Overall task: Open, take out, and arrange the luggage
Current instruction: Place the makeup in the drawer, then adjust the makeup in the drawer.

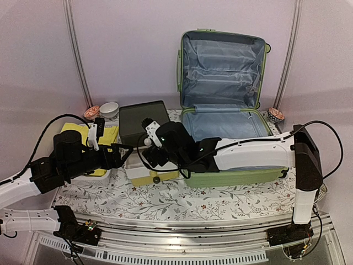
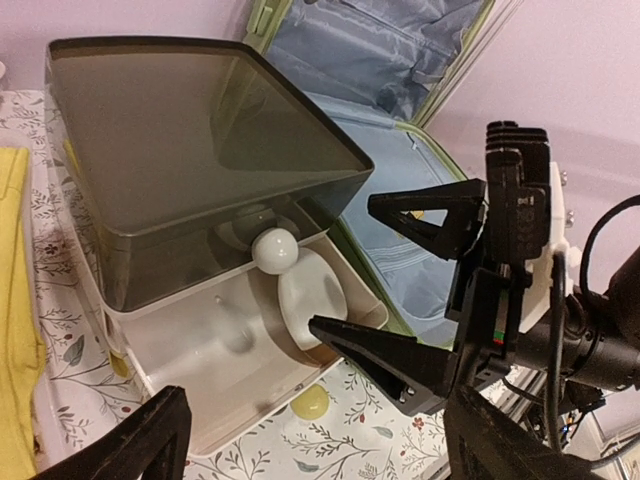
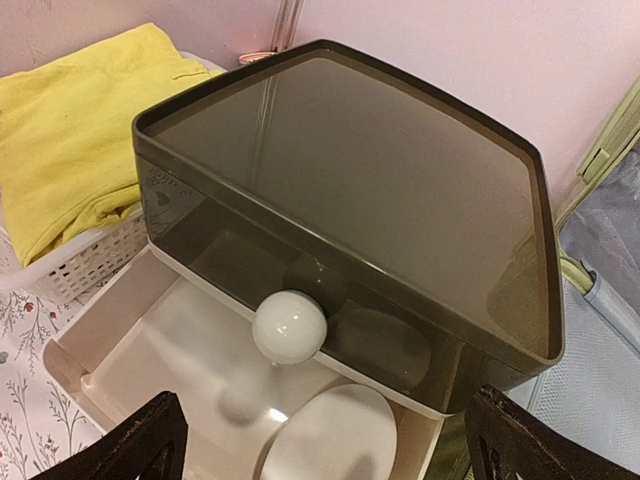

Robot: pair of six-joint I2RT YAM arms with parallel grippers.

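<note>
Now L tool (image 2: 320, 420), R tool (image 3: 325, 408) spread; drawer box (image 1: 142, 122) btwn them, beside luggage (image 1: 231, 178).

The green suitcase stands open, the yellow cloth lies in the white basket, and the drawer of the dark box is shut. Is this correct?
No: the drawer is pulled out, not shut; the right wrist view shows it. The suitcase is open and the cloth lies in the basket.
</note>
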